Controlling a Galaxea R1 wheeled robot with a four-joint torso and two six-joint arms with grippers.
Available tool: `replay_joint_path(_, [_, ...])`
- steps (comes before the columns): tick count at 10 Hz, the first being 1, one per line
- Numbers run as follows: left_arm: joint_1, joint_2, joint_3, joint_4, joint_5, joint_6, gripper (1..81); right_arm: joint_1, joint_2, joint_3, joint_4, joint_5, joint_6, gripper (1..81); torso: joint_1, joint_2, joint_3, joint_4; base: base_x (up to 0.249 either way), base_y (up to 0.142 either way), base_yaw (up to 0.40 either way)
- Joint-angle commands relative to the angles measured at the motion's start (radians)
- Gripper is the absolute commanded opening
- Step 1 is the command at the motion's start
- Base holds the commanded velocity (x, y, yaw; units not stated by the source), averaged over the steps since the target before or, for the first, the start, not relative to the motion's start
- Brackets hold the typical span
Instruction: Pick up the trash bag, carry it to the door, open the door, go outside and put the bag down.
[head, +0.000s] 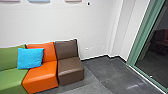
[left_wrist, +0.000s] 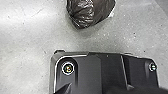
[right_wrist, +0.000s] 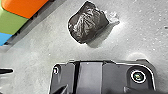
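The job looks to be at the very start: getting the trash bag (right_wrist: 87, 25). The bag is dark and shiny, and it looks to be on the floor (left_wrist: 30, 45) in front of the row of seats (head: 70, 67), with a gap between. I can't tell how far open the left hand or the right hand is. I don't see either one touching the bag, so I think both have nothing in them.

To pick it up, a hand would need to come down over the bag and pinch a good bunch of it. The bag looks soft and thin, so it could slip or rip.

The row has a green seat, an orange one and a brown one, and a blue pillow (head: 30, 58) leans on it. A white wall (head: 50, 25) is behind the row. Past its brown end is big dark glass with a green frame (head: 140, 37). I can't tell if that is the door. The row could bump the robot if it turns too close, and the glass could block its way.
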Motion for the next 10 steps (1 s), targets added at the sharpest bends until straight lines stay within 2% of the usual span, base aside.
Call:
replay_joint_path(1, [-0.133,-0.018,-0.015,-0.032,0.113,0.001,81.1,0.057,-0.037,0.030,0.021,-0.046,0.005,81.1,0.062,-0.096,0.000,0.000,0.000,0.000,0.000])
replay_joint_path(2, [-0.156,-0.017,-0.018,-0.033,0.123,0.000,81.1,0.057,-0.047,0.035,0.030,-0.046,0.005,81.1,0.086,-0.134,0.000,0.000,0.000,0.000,0.000])
replay_joint_path(4, [-0.190,-0.012,-0.018,-0.035,0.157,0.000,81.1,0.071,-0.081,0.065,0.053,-0.045,0.005,81.1,0.130,-0.206,-0.097,0.000,0.000,0.000,0.000])
replay_joint_path(6, [-0.202,-0.008,-0.018,-0.036,0.157,0.000,81.1,0.086,-0.116,0.110,0.062,-0.045,0.005,81.1,0.165,-0.262,-0.135,0.000,0.000,0.000,0.000])
replay_joint_path(10, [-0.230,0.006,-0.020,-0.042,0.183,0.000,81.1,0.124,-0.178,0.171,0.095,-0.046,0.005,81.1,0.258,-0.408,-0.274,0.000,0.000,0.000,0.000])
